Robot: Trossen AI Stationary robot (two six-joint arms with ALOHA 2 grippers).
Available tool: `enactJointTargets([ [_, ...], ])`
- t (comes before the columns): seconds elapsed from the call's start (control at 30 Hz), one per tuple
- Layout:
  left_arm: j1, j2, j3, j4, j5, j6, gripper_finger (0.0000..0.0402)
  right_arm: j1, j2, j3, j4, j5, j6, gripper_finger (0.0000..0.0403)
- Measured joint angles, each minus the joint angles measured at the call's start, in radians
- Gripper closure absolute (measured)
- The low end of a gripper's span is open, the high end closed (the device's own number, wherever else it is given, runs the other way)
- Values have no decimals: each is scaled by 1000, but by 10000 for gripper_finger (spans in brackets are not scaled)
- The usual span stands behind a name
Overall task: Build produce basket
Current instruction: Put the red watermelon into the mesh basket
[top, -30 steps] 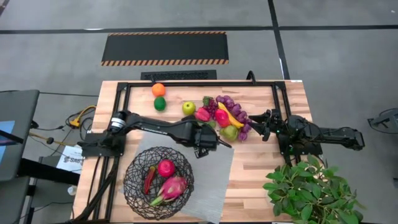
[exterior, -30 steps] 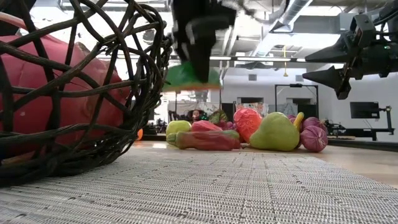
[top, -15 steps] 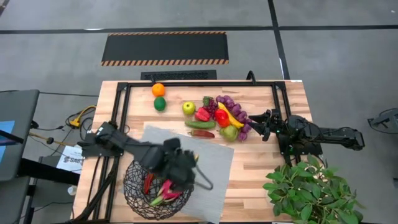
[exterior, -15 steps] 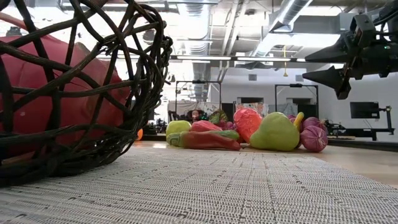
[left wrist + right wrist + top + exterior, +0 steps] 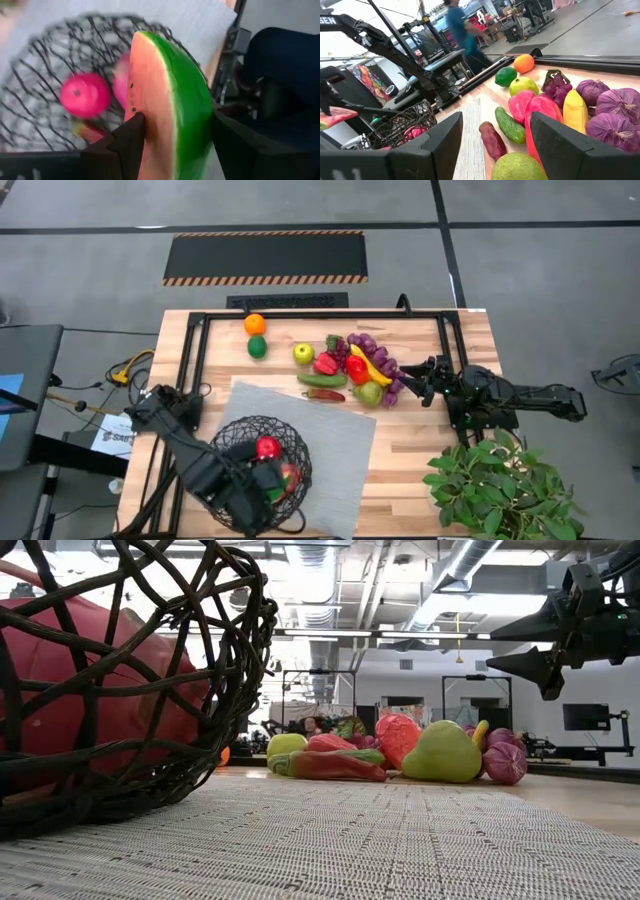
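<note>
While I run the high view first, I read the job as partly complete. The basket [image 5: 255, 472] sits on the grey mat [image 5: 335, 442] at the near left of the table [image 5: 420, 450], and a red apple [image 5: 267, 447] already lies inside it. The left claw [image 5: 262, 492] hangs over the basket's near side. Most of the produce is not yet loaded: the orange [image 5: 255, 324] and lime [image 5: 257, 346] at the far left, a green apple [image 5: 303, 353], a cucumber [image 5: 321, 380], and the cluster [image 5: 365, 370] of peppers, banana, pear and grapes right of centre. The right claw [image 5: 425, 380] waits just right of that cluster.

In the low view, the basket [image 5: 130, 690] fills the left foreground with a large red item behind its mesh. The unloaded pile, including the pear [image 5: 443, 753], lies far across the mat. The right claw [image 5: 540, 645] hovers at upper right; I cannot tell its finger state.

In the left wrist view, my left claw [image 5: 172, 137] is clamped on the watermelon slice [image 5: 170, 100], held above the basket [image 5: 55, 80], with pink fruit visible inside. I judge release to be the step in hand.

In the right wrist view, the right claw's fingers [image 5: 440, 145] stand apart, empty, facing the remaining produce.
</note>
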Motion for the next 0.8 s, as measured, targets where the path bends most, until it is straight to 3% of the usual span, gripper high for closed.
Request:
enactJointTargets([
  [0.37, -107, 5, 0, 0, 32, -84, 213, 0, 0, 0, 0, 0, 29, 148],
  [0.5, -115, 6, -39, 17, 5, -26, 213, 0, 0, 0, 0, 0, 29, 148],
  [0.6, -114, 7, -105, 23, 45, 23, 213, 0, 0, 0, 0, 0, 29, 148],
  [0.8, -110, 8, -213, 182, 60, 152, 213, 0, 0, 0, 0, 0, 29, 148],
])
